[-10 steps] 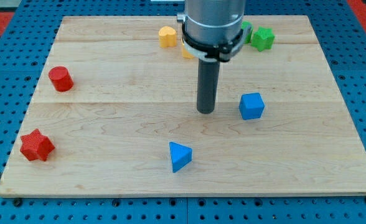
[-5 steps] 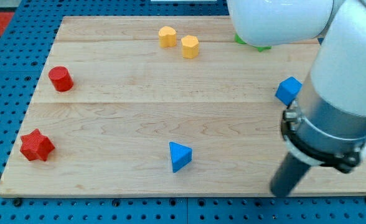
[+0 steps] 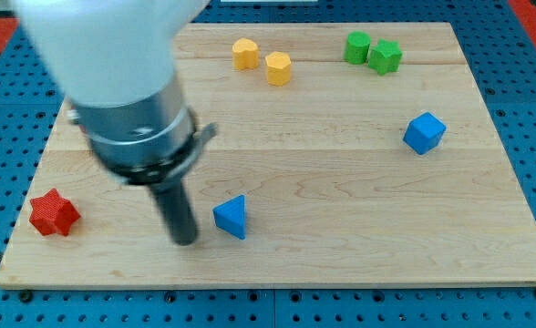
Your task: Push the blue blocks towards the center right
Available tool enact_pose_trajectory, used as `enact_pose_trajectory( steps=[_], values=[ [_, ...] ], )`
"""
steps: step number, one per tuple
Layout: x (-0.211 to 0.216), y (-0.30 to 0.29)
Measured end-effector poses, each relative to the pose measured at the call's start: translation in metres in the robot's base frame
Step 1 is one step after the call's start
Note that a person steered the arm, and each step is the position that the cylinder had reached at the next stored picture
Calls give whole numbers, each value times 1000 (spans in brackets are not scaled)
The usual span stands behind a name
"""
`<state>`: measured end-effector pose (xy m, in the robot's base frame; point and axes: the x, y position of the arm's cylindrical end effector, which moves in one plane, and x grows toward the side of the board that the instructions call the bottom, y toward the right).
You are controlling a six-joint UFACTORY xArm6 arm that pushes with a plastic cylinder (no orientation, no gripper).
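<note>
Near view's bottom, my tip point(image 3: 186, 240) just left of blue triangular block point(image 3: 231, 217); no gripper, nothing held

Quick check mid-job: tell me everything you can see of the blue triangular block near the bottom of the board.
The blue triangular block is a small, solid-looking wedge in matte blue, like plastic, with flat faces and sharp edges, one point facing the view's left. It rests on the wooden board low and a little left of centre in the view. My tip stands just to its left, very close; whether they touch cannot be told. No other block is touching it. The blue cube sits apart, far toward the view's right.
</note>
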<state>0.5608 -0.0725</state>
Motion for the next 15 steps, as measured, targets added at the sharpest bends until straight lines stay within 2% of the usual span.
enact_pose_trajectory(
  steps=[1,2,3,4,5,6,7,9,10,11,12,13,15],
  values=[
    [-58,78],
    [-69,126],
    [-32,87],
    [-47,138],
    [-112,146],
    [-90,133],
    [-66,160],
    [-99,165],
    [-98,187],
    [-128,130],
    [-203,136],
    [-218,162],
    [-206,176]
  ],
)
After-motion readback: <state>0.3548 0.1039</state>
